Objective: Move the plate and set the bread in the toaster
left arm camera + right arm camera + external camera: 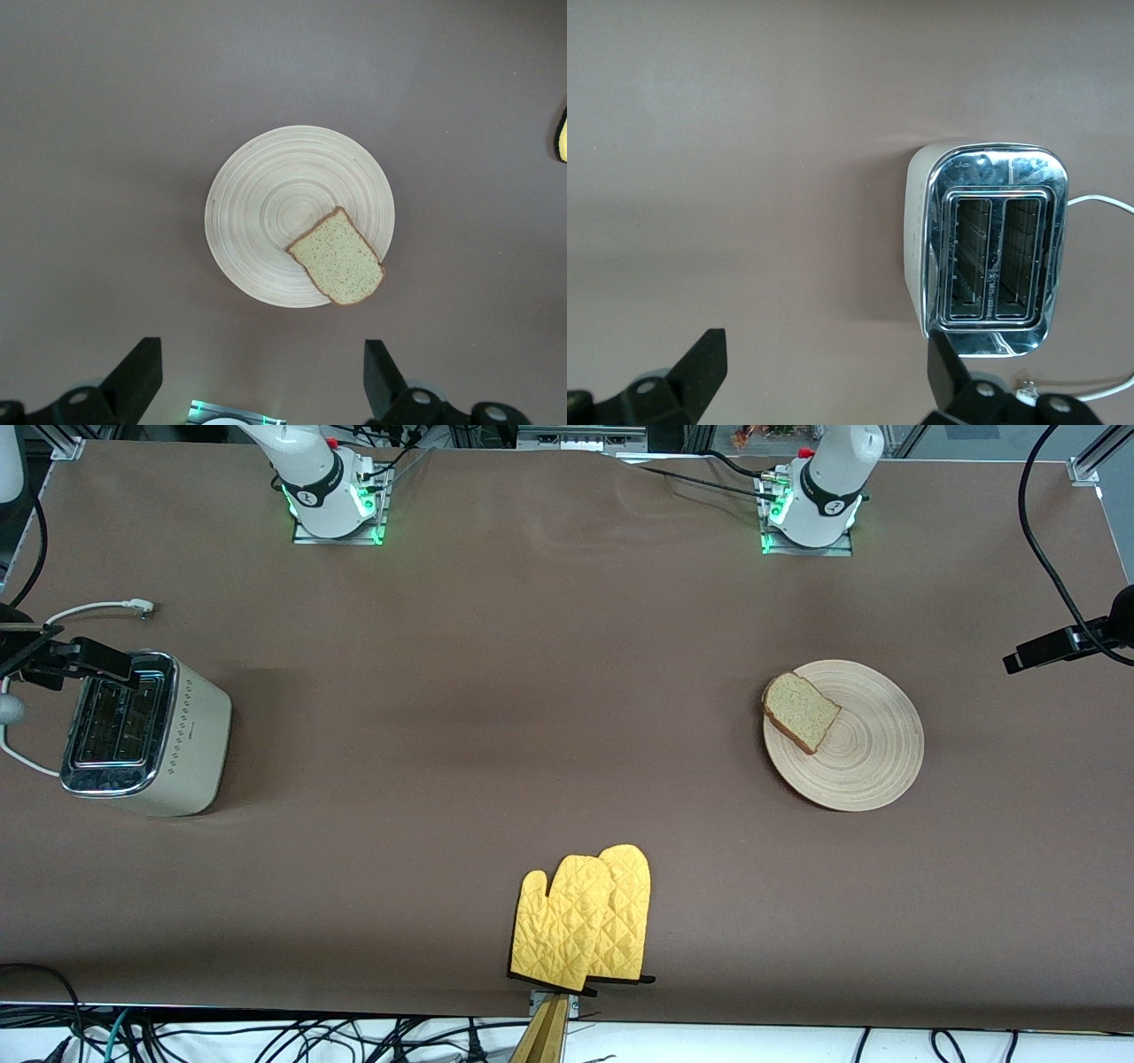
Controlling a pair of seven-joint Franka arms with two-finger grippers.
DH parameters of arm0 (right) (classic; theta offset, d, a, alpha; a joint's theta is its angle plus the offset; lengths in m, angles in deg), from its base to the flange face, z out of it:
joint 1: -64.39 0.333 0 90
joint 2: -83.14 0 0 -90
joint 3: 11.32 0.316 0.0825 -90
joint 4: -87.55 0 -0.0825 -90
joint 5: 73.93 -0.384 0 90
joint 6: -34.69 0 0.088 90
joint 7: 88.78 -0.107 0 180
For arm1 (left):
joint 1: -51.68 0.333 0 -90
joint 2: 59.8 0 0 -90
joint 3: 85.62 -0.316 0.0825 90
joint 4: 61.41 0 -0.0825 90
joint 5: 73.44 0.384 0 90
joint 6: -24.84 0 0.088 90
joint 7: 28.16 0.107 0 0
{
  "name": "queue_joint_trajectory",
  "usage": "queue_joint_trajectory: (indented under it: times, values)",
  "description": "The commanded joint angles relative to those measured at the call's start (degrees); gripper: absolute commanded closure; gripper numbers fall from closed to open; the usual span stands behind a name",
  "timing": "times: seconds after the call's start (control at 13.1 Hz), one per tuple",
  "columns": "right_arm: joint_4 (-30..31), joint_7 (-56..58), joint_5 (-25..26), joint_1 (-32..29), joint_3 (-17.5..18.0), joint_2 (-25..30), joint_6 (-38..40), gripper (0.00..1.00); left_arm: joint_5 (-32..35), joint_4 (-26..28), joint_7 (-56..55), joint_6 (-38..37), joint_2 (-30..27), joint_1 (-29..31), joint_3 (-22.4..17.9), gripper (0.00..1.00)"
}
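Note:
The pale wooden plate (873, 757) lies toward the left arm's end of the table. The bread (800, 710) rests on the plate's rim on the side toward the right arm, overhanging a little. High above them my left gripper (263, 376) stands open and empty, looking down on the plate (275, 212) and bread (338, 258). The cream toaster (142, 731) stands at the right arm's end, slots up and empty. My right gripper (824, 372) is open and empty, high over the table beside the toaster (992, 248). In the front view both grippers show, and the arm bases.
Two yellow oven mitts (585, 921) lie at the table's edge nearest the front camera, midway along it. The toaster's white cord (97, 609) trails toward the right arm's base. My black grippers (80, 657) reach in over the toaster and at the left arm's end (1063, 645).

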Motion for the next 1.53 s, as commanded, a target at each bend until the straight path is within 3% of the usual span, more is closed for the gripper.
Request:
queue_joint_trajectory:
  times: [0.0,0.54,0.84,1.45]
  values:
    - [-0.7,-0.8,-0.6,0.0,0.0,-0.1,0.1,0.0,-1.8,0.0,-1.2,-0.7,-0.6,0.0,-0.5,0.0]
    - [-0.7,-0.8,-0.6,0.0,0.0,-0.1,0.1,0.0,-3.5,0.7,-1.0,-2.7,-0.4,1.5,-0.7,0.0]
    - [-0.7,-0.7,-0.7,0.0,0.0,-0.1,0.1,0.0,-8.6,0.8,0.0,-2.6,0.6,5.5,-0.7,0.0]
    - [-0.7,-0.6,-0.6,-0.1,0.0,-0.1,0.2,0.0,-16.2,0.7,19.3,-0.5,8.9,15.8,-0.7,0.0]
